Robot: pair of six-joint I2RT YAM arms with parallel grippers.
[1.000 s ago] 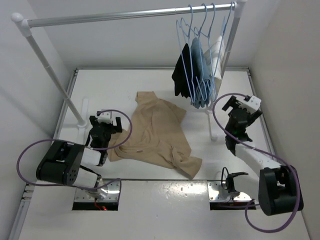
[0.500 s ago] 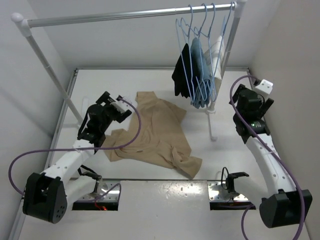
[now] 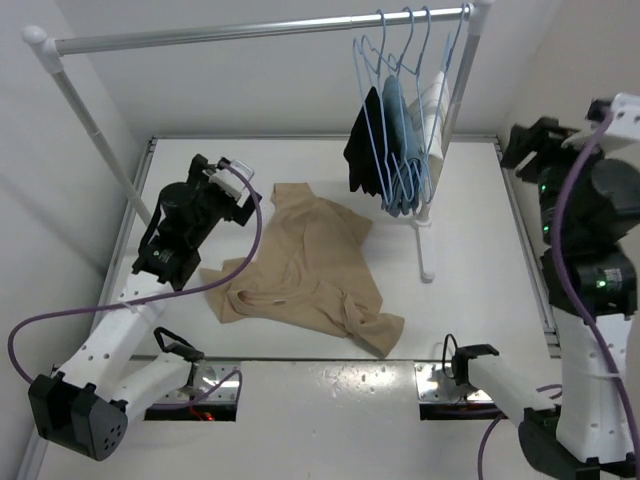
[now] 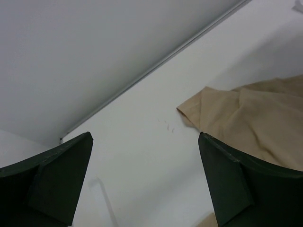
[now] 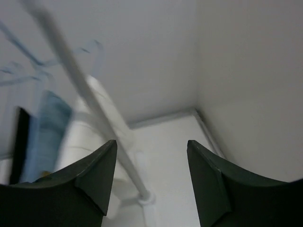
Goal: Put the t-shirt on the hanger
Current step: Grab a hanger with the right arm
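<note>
Lying beside left end effector [image 3: 236,192]: t-shirt [image 3: 310,270]

The t-shirt [image 3: 310,270] lies flat on the tabletop [image 3: 470,200], near its centre. The rack rail [image 3: 250,32] runs above and behind the t-shirt. The hung garments [image 3: 395,150] hang from this rail, behind and to the right of the t-shirt and apart from it. The right post [image 3: 430,230] stands just right of the t-shirt, and the left post [image 3: 120,170] stands well left of it. The left claw [image 3: 238,188] hovers just left of the t-shirt's far edge. The right claw [image 3: 525,140] is raised far right of the t-shirt, beyond the right post.
</note>
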